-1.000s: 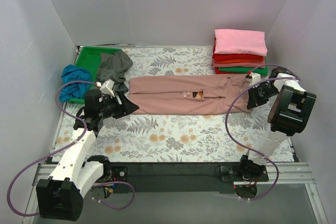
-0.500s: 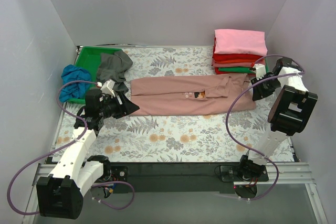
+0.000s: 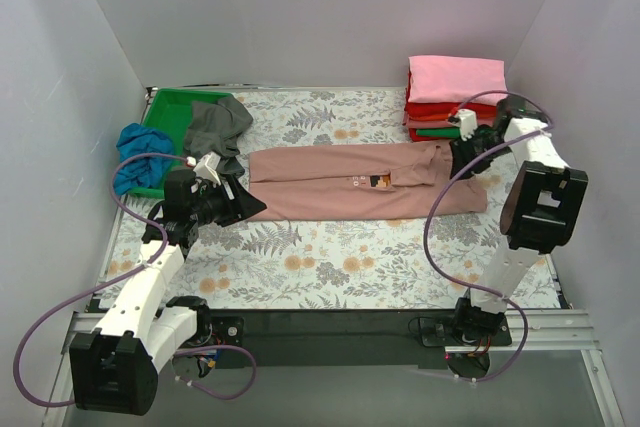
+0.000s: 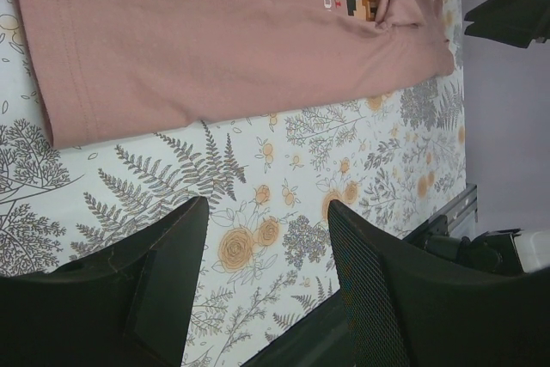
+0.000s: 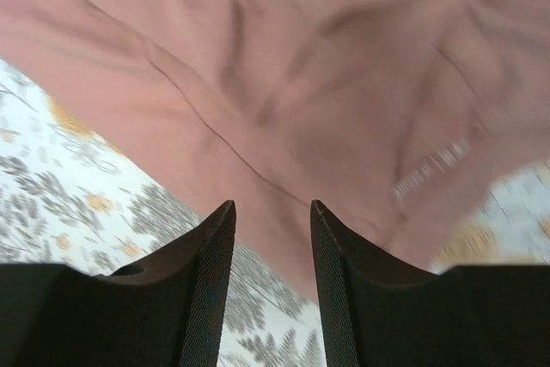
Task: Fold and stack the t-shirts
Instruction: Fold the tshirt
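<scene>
Here, the pink tee [image 3: 360, 182] lies flat across the middle of the floral cover [image 3: 330, 257], folded into a long band with its chest graphic [image 3: 376, 181] facing up. The left gripper [image 3: 238, 203] sits at the band's left end, just off the hem. The left wrist view shows its jaws spread with nothing between them, over bare cover beside the shirt's edge. The right gripper [image 3: 462, 150] hovers over the rumpled right end. Its blurred wrist view shows the jaws parted above pink cloth, gripping nothing. Just behind it, at the far right, stands a stack [image 3: 457, 97] of folded tees, pink on top, red and green below. At the far left a grey tee [image 3: 218, 125] spills from the green tray [image 3: 165, 107], with a blue tee [image 3: 135, 152] bunched at the tray's left edge.
</scene>
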Controlling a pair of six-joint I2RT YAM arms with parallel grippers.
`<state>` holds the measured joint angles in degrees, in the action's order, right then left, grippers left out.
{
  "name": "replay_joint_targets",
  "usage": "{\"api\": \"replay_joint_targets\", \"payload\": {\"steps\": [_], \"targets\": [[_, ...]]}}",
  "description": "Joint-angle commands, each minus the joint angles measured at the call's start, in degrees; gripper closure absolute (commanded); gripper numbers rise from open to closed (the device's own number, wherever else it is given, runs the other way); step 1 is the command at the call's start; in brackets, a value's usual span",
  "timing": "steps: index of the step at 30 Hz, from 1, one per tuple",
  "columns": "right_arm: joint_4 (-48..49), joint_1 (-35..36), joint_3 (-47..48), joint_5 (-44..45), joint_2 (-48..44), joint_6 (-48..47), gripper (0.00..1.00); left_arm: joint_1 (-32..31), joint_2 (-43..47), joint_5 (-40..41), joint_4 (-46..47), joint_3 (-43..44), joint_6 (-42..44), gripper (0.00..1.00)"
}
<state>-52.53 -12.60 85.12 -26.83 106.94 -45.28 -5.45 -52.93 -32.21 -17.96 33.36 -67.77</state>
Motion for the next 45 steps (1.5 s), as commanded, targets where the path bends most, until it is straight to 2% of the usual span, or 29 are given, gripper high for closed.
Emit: {"api": "replay_joint_targets", "payload": {"steps": [1,11,24,26,29,37,44,45], "targets": [[0.5,5.1,2.9,-6.0,2.0,5.2,0.53,-0.3,1.3,-0.1,-0.1,0.0,0.6,0.43],[2.2,11.2,5.8,-0.5,7.9,8.4,0.51,-0.4,0.7,-0.4,-0.1,0.2,0.8,0.43],[2.5,11.9,3.7,3.8,8.5,8.9,0.54,-0.4,1.0,-0.4,-0.1,0.1,0.9,0.44],[2.3,12.2,3.9,4.3,8.7,8.9,0.57,-0.4,1.0,-0.4,-0.1,0.1,0.8,0.43],[2.2,12.5,4.4,4.6,9.1,8.9,0.66,-0.4,0.9,-0.4,-0.1,0.2,0.8,0.43],[1.6,12.5,5.6,4.4,9.9,8.9,0.99,-0.4,0.9,-0.3,-0.1,0.2,0.9,0.43],[0.8,14.4,7.5,4.5,8.4,8.4,0.98,-0.4,0.8,-0.4,-0.1,0.2,0.9,0.43],[0.7,14.5,7.5,4.9,7.8,8.1,0.83,-0.4,0.8,-0.3,-0.1,0.2,1.0,0.43]]}}
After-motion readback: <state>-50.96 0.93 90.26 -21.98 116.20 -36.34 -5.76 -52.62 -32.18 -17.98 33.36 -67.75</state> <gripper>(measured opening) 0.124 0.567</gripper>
